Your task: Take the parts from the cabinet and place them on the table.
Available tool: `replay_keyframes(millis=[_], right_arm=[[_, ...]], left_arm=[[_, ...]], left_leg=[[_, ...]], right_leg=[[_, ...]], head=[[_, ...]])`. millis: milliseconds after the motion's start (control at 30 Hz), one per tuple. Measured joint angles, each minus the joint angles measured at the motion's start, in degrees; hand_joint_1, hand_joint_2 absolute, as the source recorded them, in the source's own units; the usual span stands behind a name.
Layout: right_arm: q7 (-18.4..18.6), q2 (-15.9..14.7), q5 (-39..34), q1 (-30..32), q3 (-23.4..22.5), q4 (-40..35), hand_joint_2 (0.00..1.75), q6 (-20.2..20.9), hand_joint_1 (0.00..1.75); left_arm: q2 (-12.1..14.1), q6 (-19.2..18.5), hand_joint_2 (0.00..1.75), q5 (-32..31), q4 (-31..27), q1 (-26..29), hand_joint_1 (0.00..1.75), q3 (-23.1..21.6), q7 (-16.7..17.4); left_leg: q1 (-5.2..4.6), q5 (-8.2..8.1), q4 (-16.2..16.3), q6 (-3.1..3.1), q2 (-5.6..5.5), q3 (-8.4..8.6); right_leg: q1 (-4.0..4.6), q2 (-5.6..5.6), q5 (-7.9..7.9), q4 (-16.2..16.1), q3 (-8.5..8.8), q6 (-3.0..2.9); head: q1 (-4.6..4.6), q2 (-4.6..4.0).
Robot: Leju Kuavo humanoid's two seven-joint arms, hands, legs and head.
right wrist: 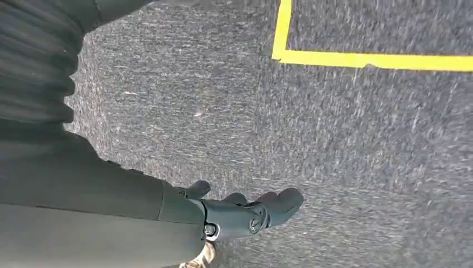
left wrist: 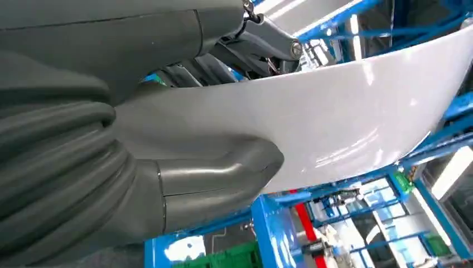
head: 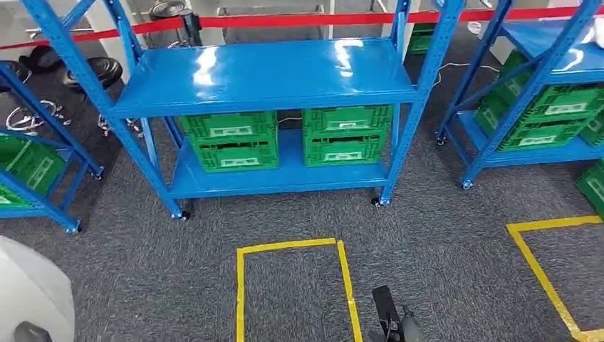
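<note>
Closest in, the left hand [left wrist: 184, 167] grips a smooth white curved part [left wrist: 357, 111], thumb pressed on one face and darker fingers [left wrist: 223, 61] wrapped over the other; in the head view that white part [head: 32, 299] bulges in at the lower left corner. The right hand [right wrist: 245, 212] hangs above the grey carpet [right wrist: 334, 156], fingers loosely apart and holding nothing. Yellow tape [head: 292, 246] marks a rectangle on the floor just ahead, a second outline [head: 541, 271] off to the right. Beyond stands the blue shelving unit [head: 263, 71], its top shelf glossy and bare. On its lower shelf sit green crates [head: 228, 139], stacked in two pairs side by side, each with a white label [head: 231, 132] too small to read. More green crates [head: 548, 114] fill the rack to the right. Farthest back runs a red barrier [head: 299, 20].
</note>
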Motion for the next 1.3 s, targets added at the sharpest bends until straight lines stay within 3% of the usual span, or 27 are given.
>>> replay_keyframes(millis=[67,100,167,233,267,300,367,400,433,567,600,633,667,733,767,800,867,900,933,967,1067,1100,1133,1167,1233,1267,1300], right_arm=[[0.11,0.00,-0.29,-0.14,0.00,0.00,1.75,-0.18,0.00],[0.16,-0.13,-0.31,-0.18,0.00,0.00,1.75,-0.22,0.00],[0.94,-0.26,-0.42,-0.09,0.00,0.00,1.75,-0.42,0.00],[1.31,-0.44,-0.24,0.22,0.00,0.00,1.75,-0.26,0.00],[1.31,-0.48,-0.26,0.33,0.00,0.00,1.75,-0.13,0.00],[1.27,-0.48,-0.39,0.38,0.00,0.00,1.75,0.02,0.00],[0.92,-0.48,-0.90,0.30,-0.02,0.00,1.75,0.09,0.00],[0.83,-0.46,-1.03,0.29,-0.02,0.00,1.75,0.11,0.00],[0.75,-0.40,-1.12,0.30,-0.04,0.04,1.75,0.19,0.00],[0.37,0.00,-0.70,-0.01,-0.07,0.04,1.75,0.28,0.00],[0.16,0.15,-0.44,-0.16,-0.07,0.04,1.75,0.35,0.00],[0.00,0.13,-0.29,-0.22,-0.07,0.02,1.75,0.43,0.00],[-0.09,0.13,-0.22,-0.17,-0.07,0.04,1.75,0.61,0.00],[-0.09,0.11,-0.07,-0.07,-0.07,0.04,1.75,0.83,0.00],[-0.11,0.11,-0.04,-0.12,-0.07,0.04,1.75,0.90,0.00],[-0.15,0.11,0.06,-0.19,-0.07,0.04,1.75,0.96,0.00],[-0.52,0.13,0.09,-0.38,-0.07,0.04,1.75,1.07,0.00],[-0.81,0.13,0.06,-0.45,-0.07,0.04,1.75,1.07,0.00],[-1.05,0.13,0.00,-0.45,-0.07,0.04,1.75,1.07,0.00],[-1.05,0.13,0.02,-0.40,-0.07,0.04,1.75,1.07,0.00],[-0.85,0.22,0.13,-0.42,-0.07,0.04,1.75,1.14,0.00],[-0.76,0.26,0.20,-0.44,-0.07,0.04,1.75,1.20,0.00],[-0.66,0.13,0.37,-0.38,-0.07,0.04,1.75,1.22,0.00],[-0.08,0.13,0.68,-0.24,-0.07,0.04,1.75,1.29,0.00],[1.12,0.11,1.07,0.28,-0.07,0.04,1.75,1.29,0.00],[1.31,0.11,1.14,0.54,-0.07,0.04,1.75,1.29,0.00],[1.29,0.11,1.22,0.66,-0.07,0.04,1.75,1.40,0.00]], left_arm=[[0.20,-0.13,1.75,0.59,0.26,-0.56,1.75,0.00,-2.49],[0.20,-0.04,1.75,0.90,0.41,-1.11,1.75,0.04,-3.22],[0.07,-0.09,1.75,2.32,1.09,-3.35,1.75,0.09,-4.11],[-0.19,-1.27,1.75,3.24,1.77,-4.19,1.75,0.00,-3.90],[-0.28,-1.88,1.75,3.61,1.95,-4.37,1.75,-0.07,-3.61],[-0.37,-2.71,1.75,3.90,2.21,-4.62,1.75,-0.07,-3.46],[-0.56,-4.02,1.75,4.79,2.58,-5.35,1.75,-0.11,-3.57],[-0.67,-4.26,1.75,4.88,2.75,-5.79,1.75,-0.11,-3.88],[-0.72,-4.40,1.75,4.99,2.95,-6.24,1.75,-0.11,-4.34],[-0.70,-4.07,1.75,5.32,3.87,-7.58,1.75,-0.09,-6.30],[-0.61,-3.85,1.75,5.49,4.09,-7.58,1.75,-0.09,-6.67],[-0.57,-3.69,1.75,5.66,4.20,-7.82,1.75,-0.09,-7.00],[-0.57,-3.61,1.75,6.12,4.33,-8.14,1.75,-0.09,-7.24],[-0.52,-3.56,1.75,6.65,4.50,-8.20,1.75,-0.09,-7.61],[-0.46,-3.56,1.75,6.89,4.61,-8.12,1.75,-0.09,-7.72],[-0.37,-3.56,1.75,7.26,4.68,-8.01,1.75,-0.09,-7.85],[-0.26,-3.69,1.75,7.65,4.66,-7.98,1.75,-0.07,-8.31],[-0.26,-3.76,1.75,7.72,4.66,-7.98,1.75,-0.07,-8.51],[-0.26,-3.80,1.75,7.72,4.63,-8.13,1.75,-0.07,-8.75],[-0.28,-3.87,1.75,7.72,4.66,-8.22,1.75,-0.07,-8.79],[-0.24,-3.94,1.75,7.74,4.68,-8.37,1.75,-0.04,-8.99],[-0.28,-3.98,1.75,7.74,4.68,-8.27,1.75,-0.04,-9.01],[-0.28,-3.96,1.75,7.78,4.72,-8.41,1.75,0.02,-9.17],[-0.30,-3.96,1.75,7.81,4.85,-8.68,1.75,0.07,-9.12],[-0.41,-3.94,1.75,7.81,4.98,-8.31,1.75,0.07,-9.21],[-0.39,-3.85,1.75,7.81,5.05,-8.06,1.75,0.11,-9.23],[-0.39,-3.70,1.75,8.02,5.07,-7.72,1.75,0.15,-9.25]], left_leg=[[0.10,0.67,-0.86,0.88,-1.69,0.60],[0.45,1.07,-1.37,1.05,-2.28,0.85],[0.61,1.53,-1.52,1.82,-3.66,0.69],[0.53,1.54,-1.46,1.93,-5.28,0.65],[0.51,1.51,-1.37,1.92,-6.13,0.62],[0.54,1.46,-1.21,1.86,-7.03,0.63],[0.77,1.14,-0.61,1.37,-8.71,0.62],[0.90,0.85,-0.08,0.93,-9.44,0.43],[0.65,0.53,0.51,0.45,-9.95,-0.01],[0.88,0.70,0.11,-0.80,-12.07,-0.78],[0.85,0.51,0.68,-0.79,-10.61,-0.76],[0.60,-0.74,2.42,-1.04,-7.44,-1.56],[0.66,-2.92,6.02,-1.37,-5.53,-3.45],[0.77,-6.77,14.89,-1.68,-4.37,-7.96],[0.78,-7.16,17.42,-1.69,-4.29,-9.31],[0.77,-6.19,17.03,-1.57,-4.26,-9.19],[0.64,-1.72,9.55,-0.95,-3.70,-5.37],[0.35,0.43,4.38,-0.39,-2.10,-2.58],[-0.44,0.59,0.40,0.48,2.25,-0.72],[-0.49,0.54,0.16,0.57,2.26,-0.62],[-0.87,0.75,-0.05,1.31,-0.32,-1.08],[0.04,1.79,-1.11,1.72,-1.46,0.09],[0.01,1.96,-1.50,1.74,-2.07,0.16],[0.10,2.25,-1.44,2.17,-2.74,0.06],[0.03,2.23,-1.36,2.34,-4.53,-0.10],[0.00,2.22,-1.20,2.36,-5.52,-0.21],[0.05,2.16,-0.96,2.30,-6.52,-0.30]], right_leg=[[0.27,-1.50,-0.03,-0.47,0.39,0.94],[-0.26,1.26,-0.63,0.47,0.28,1.15],[-0.24,5.84,-4.63,7.28,-2.95,1.06],[-0.15,6.93,-7.66,15.91,-7.47,1.10],[-0.14,7.02,-7.37,17.56,-8.76,1.11],[-0.19,7.04,-5.56,16.16,-8.57,1.13],[-0.48,7.68,-0.12,7.40,-5.01,1.21],[-0.81,9.41,1.92,2.42,-2.77,1.34],[-0.78,11.51,0.77,1.38,-2.49,1.61],[-0.67,8.83,1.15,1.14,-2.14,-0.27],[-0.81,8.09,1.32,0.91,-2.08,-0.67],[-0.76,7.77,1.36,0.82,-2.00,-1.05],[-0.59,6.98,1.36,0.80,-1.97,-1.22],[-0.33,5.25,1.17,0.83,-2.01,-1.50],[-0.23,4.38,1.09,0.84,-2.01,-1.58],[-0.14,3.68,1.01,0.84,-1.94,-1.61],[0.09,2.13,0.81,0.82,-1.62,-1.64],[0.17,1.49,0.67,0.80,-1.38,-1.55],[0.23,0.87,0.52,0.76,-1.08,-1.37],[0.45,0.33,0.29,0.74,-0.93,-0.96],[0.20,-1.89,0.32,0.01,-0.18,-0.03],[0.26,-1.19,0.01,0.29,-0.16,0.61],[0.05,3.11,-0.80,1.37,-0.40,0.81],[0.14,5.49,-2.78,4.32,-1.75,0.75],[0.15,6.89,-6.67,13.14,-6.02,0.78],[0.17,6.96,-7.25,16.12,-7.77,0.84],[0.10,6.96,-6.35,16.48,-8.38,0.89]], head=[[0.04,0.00],[0.11,0.00],[0.35,0.00],[0.35,0.00],[0.39,0.00],[0.35,0.00],[0.37,0.00],[0.37,0.00],[0.35,0.00],[0.31,0.00],[0.31,0.00],[-0.20,0.00],[-0.26,0.00],[-0.28,0.00],[-0.28,0.00],[-0.28,0.00],[-0.26,0.00],[-0.28,0.00],[-0.26,0.00],[-0.22,0.00],[-0.26,0.00],[-0.17,0.00],[-0.13,0.00],[-0.02,0.00],[0.20,0.00],[0.22,0.00],[0.22,0.00]])
